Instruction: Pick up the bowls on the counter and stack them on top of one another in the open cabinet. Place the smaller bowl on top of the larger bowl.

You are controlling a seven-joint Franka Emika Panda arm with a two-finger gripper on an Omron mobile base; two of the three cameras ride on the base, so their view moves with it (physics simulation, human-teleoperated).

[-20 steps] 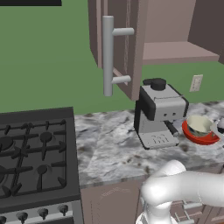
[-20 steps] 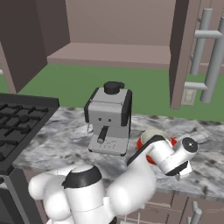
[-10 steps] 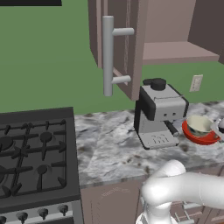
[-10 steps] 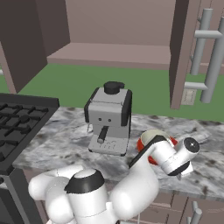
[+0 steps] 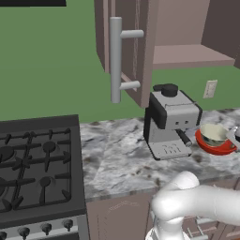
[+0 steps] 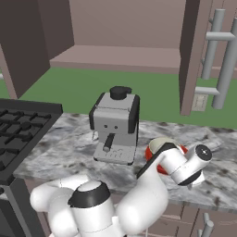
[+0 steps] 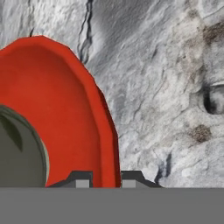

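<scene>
On counter (image 5: 117, 154), right of coffee machine (image 5: 169, 121): red bowl (image 7: 65, 118) with cream bowl (image 5: 213, 133) inside. My gripper (image 7: 105, 179) pinched narrow on red bowl rim.

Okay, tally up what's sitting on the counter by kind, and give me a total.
Bowls: 2, the red bowl and the cream bowl sitting inside it
Coffee machines: 1, the grey and black coffee machine
Total: 3
</scene>
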